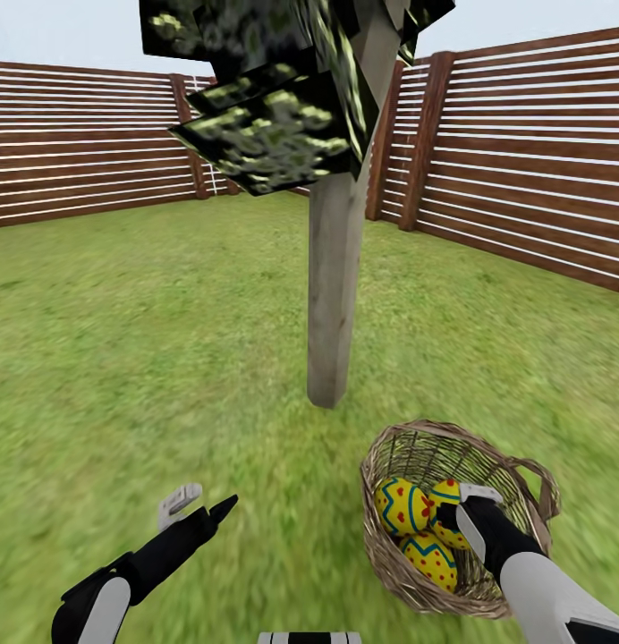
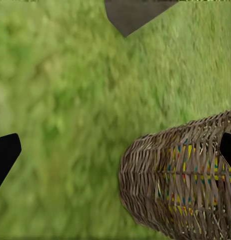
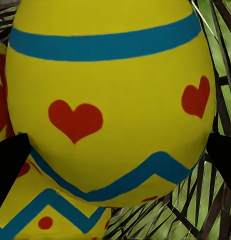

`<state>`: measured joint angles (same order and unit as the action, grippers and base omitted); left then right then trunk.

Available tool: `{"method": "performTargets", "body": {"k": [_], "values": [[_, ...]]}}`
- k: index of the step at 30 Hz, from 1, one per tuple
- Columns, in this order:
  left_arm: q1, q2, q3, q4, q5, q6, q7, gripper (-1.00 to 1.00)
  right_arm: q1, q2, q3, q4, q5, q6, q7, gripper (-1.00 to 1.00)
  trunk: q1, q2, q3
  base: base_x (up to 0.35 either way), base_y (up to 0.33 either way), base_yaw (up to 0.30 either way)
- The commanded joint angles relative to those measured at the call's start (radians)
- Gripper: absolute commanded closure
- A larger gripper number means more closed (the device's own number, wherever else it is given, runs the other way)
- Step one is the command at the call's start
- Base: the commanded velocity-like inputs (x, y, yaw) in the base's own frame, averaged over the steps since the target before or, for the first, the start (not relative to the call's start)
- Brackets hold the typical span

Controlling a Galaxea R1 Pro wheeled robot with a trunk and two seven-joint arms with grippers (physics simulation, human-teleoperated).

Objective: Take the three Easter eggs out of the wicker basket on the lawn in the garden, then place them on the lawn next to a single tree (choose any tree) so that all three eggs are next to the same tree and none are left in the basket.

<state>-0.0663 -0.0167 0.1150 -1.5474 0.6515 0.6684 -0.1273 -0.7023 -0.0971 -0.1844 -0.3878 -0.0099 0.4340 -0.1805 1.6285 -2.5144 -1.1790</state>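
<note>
Lawn [image 1: 122, 358] all around, tree [image 1: 332, 295] just beyond the wicker basket [image 1: 408, 456]. Three Easter eggs [image 1: 402, 506] sit inside that basket. Right gripper [image 1: 466, 510] is down among them, fingers spread either side of one egg [image 3: 110, 100]. Left gripper [image 1: 198, 508] hovers beside the basket, parted, empty.

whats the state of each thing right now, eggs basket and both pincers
Easter eggs: all three in the basket, none on the lawn yet.
wicker basket: upright on the grass, beside the tree trunk.
right pincer: inside the basket, fingers open on either side of one egg.
left pincer: open, empty, over bare lawn.
</note>
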Motion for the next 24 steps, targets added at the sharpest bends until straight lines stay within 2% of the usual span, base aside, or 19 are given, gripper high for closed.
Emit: {"method": "performTargets", "body": {"k": [1, 21, 24], "values": [[0.000, -0.001, 0.003, 0.000, 0.000, 0.007, -0.005, -1.00, 0.000, 0.000, -0.003, -0.002, -0.002, 0.005, -0.002, 1.00, -0.001, 0.000, 0.003, 0.000, 0.000, 0.000], [-0.001, -0.002, 0.002, 0.001, 0.003, 0.007, -0.003, -1.00, 0.000, -0.002, -0.003, -0.003, 0.001, 0.006, -0.002, 1.00, -0.010, 0.005, 0.081, 0.000, 0.000, 0.000], [-0.001, -0.002, 0.003, 0.001, 0.003, 0.008, -0.003, -1.00, 0.000, -0.002, -0.003, -0.003, 0.001, 0.006, -0.002, 1.00, -0.011, 0.005, 0.092, -0.179, 0.000, 0.000]]}}
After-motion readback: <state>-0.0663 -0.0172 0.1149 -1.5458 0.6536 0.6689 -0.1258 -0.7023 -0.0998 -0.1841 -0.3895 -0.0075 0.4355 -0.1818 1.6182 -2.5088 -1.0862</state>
